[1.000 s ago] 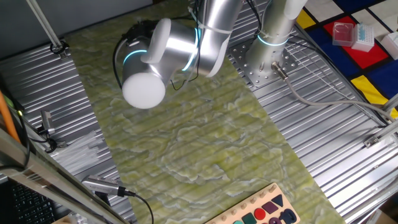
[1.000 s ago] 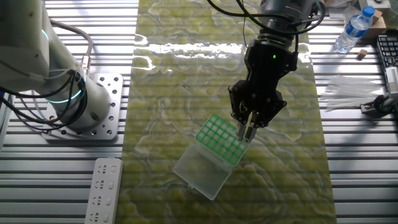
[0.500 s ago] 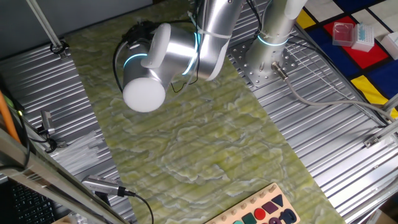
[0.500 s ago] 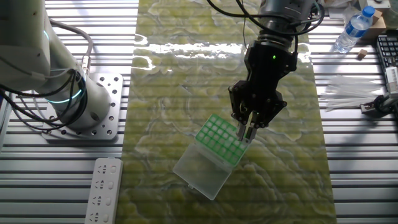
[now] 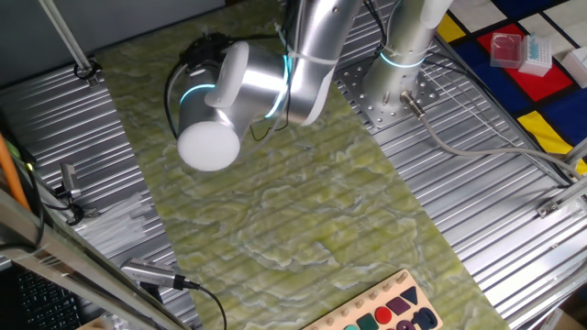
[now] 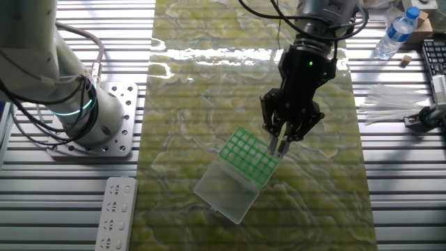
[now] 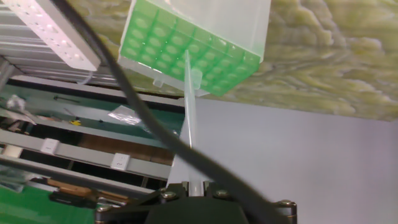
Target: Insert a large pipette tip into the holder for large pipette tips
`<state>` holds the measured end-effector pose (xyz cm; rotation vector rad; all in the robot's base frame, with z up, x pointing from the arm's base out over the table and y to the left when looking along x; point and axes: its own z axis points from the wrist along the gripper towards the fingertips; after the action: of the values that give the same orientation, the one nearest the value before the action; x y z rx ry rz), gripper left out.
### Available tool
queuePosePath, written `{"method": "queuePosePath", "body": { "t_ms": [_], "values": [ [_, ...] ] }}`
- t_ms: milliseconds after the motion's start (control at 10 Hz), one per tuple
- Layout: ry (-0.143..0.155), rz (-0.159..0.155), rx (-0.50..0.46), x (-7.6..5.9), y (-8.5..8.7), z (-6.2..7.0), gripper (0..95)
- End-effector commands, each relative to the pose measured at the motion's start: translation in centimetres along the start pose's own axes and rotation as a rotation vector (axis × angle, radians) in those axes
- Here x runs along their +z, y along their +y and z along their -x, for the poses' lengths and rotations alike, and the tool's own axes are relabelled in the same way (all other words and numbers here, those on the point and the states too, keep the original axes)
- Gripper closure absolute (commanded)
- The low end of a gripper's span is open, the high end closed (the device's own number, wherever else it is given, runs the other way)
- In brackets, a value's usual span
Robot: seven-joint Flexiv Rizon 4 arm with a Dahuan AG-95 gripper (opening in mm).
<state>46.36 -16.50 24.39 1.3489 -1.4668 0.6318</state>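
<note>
The holder for large pipette tips is a small box with a green gridded top, lying on the green marbled mat with its clear lid folded open beside it. My gripper hangs over the holder's right edge, shut on the large pipette tip. In the hand view my gripper sits at the bottom edge, and the clear tip runs from it up to the green grid, its narrow end over the middle of the grid. The arm hides the holder in one fixed view.
A second arm's base stands left of the mat, with a white power strip in front of it. A water bottle and a clear bag lie to the right. A red box and a shape board sit far off.
My gripper with the tip has shifted slightly to the right over the holder. The arm's big joint has swung a little left and down in one fixed view.
</note>
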Motion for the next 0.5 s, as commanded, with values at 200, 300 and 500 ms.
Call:
{"method": "queuePosePath", "body": {
  "t_ms": [200, 300, 500],
  "values": [
    [0.012, 0.01, -0.006, 0.29, 0.15, 0.19, 95.0],
    [0.014, 0.011, -0.008, 0.34, 0.14, 0.24, 95.0],
    [0.018, 0.011, -0.015, 0.55, 0.25, 0.28, 95.0]
  ]
}}
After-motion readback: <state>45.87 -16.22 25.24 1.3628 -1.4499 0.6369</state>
